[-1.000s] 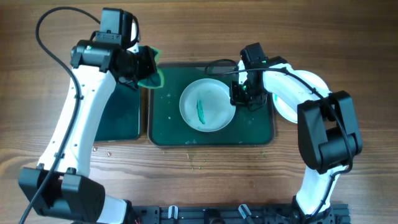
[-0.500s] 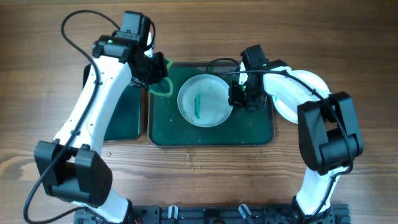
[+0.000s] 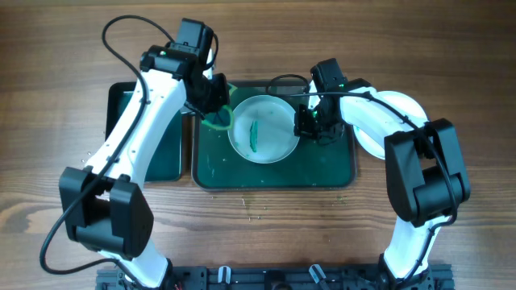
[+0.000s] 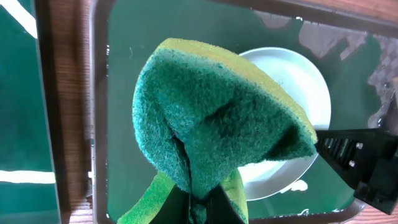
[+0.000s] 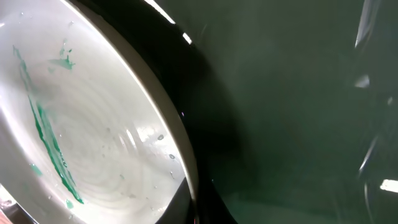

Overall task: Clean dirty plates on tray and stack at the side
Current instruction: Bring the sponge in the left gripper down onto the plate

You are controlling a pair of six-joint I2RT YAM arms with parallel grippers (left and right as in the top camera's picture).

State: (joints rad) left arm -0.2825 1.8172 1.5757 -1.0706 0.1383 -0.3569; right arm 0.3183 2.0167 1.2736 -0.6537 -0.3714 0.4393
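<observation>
The round white shallow plate [image 3: 262,143] with a teal-green streak across its middle lies in the large dark green rectangular tray [image 3: 322,165], in the tray's left half, towards the far edge of the bench [image 3: 451,48]. In the overhead view the right gripper [image 3: 305,122] is clenched on the plate's right rim. The left gripper [image 3: 216,113] hangs over the plate's far-left rim, clamped on a folded green and yellow sponge [image 3: 218,119]. A smaller narrow dark green tray [image 3: 165,153] sits just beside the large tray, towards the left edge of the bench. A second white plate [image 3: 367,143] lies on the wood just beside the tray's right side, partly hidden under the right arm. In the left wrist view the sponge [image 4: 217,124] fills the middle, pinched at its lower end between the left gripper's [image 4: 199,208] dark fingers, its green scouring face bulging outward over a yellow layer. Behind it are the plate [image 4: 292,81] and the tray's wet floor [image 4: 137,37], with the black right gripper [image 4: 364,168] at the plate's edge. In the right wrist view the plate [image 5: 99,137] is wet, and its streak runs down the left side. Its rim meets the dark fingers at the bottom edge, and the tray's [image 5: 280,112] glossy floor is beside it.
</observation>
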